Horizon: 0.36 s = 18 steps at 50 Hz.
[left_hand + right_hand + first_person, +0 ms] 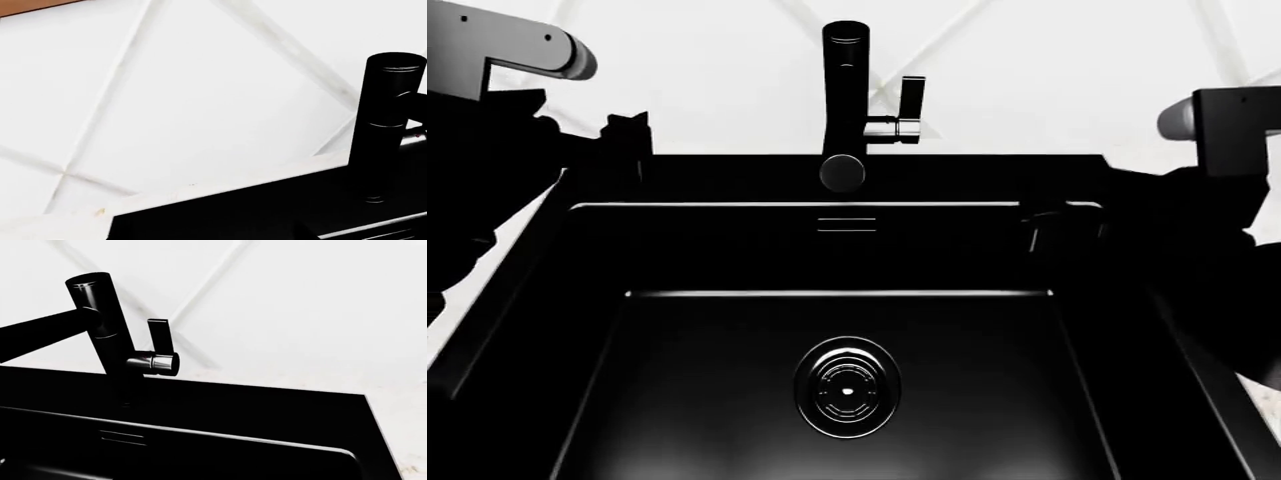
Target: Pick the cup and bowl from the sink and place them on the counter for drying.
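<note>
Between the two arms: black sink point(694, 380), basin showing only its drain point(849, 386).
Faucet point(845, 100) stands at the back rim, side lever point(910, 100) toward the right arm. Left tool point(507, 170) and right tool point(1214, 200) are dark shapes at either side of the sink, level with its back rim; can't tell whether either is spread or pressed together. Cup and bowl not visible in any view. White desk point(400, 405) borders the sink's back edge, wall tiles point(200, 100) behind it. Both wrist cams see only faucet, rim, wall.
</note>
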### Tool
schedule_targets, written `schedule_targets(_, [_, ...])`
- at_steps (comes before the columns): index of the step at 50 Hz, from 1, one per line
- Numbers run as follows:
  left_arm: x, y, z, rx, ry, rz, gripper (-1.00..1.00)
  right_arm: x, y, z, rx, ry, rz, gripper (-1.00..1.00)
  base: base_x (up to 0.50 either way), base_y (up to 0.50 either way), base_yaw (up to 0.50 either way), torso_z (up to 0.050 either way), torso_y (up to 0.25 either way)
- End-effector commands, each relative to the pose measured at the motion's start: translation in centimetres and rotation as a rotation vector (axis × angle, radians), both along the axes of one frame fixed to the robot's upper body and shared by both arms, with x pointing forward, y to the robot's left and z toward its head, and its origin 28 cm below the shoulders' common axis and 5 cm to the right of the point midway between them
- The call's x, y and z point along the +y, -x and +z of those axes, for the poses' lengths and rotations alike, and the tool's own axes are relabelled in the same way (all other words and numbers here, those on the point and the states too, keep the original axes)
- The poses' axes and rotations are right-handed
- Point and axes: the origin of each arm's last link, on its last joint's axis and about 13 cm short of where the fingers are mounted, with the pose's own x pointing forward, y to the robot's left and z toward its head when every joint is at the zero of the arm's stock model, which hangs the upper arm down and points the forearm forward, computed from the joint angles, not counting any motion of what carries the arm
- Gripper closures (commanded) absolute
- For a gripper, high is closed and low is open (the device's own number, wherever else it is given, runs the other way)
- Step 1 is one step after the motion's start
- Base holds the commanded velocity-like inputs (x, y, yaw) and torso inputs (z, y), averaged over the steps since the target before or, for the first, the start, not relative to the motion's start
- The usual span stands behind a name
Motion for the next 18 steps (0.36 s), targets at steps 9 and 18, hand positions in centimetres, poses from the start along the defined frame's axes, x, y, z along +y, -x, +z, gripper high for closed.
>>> schedule_targets(9, [-1.0,-0.6,-1.4,0.023,0.046,-0.053,-1.00,0.0,-0.6,1.1,-0.045,0.029,-0.023,-1.00,0.00,0.00,0.00,0.000,0.000])
schedule_targets(18, [-1.3,-0.9,-1.4,0.030,0.057,-0.052,-1.00,0.0,-1.1,2.6,-0.089,0.063,-0.034,-1.00,0.00,0.00,0.00,0.000,0.000])
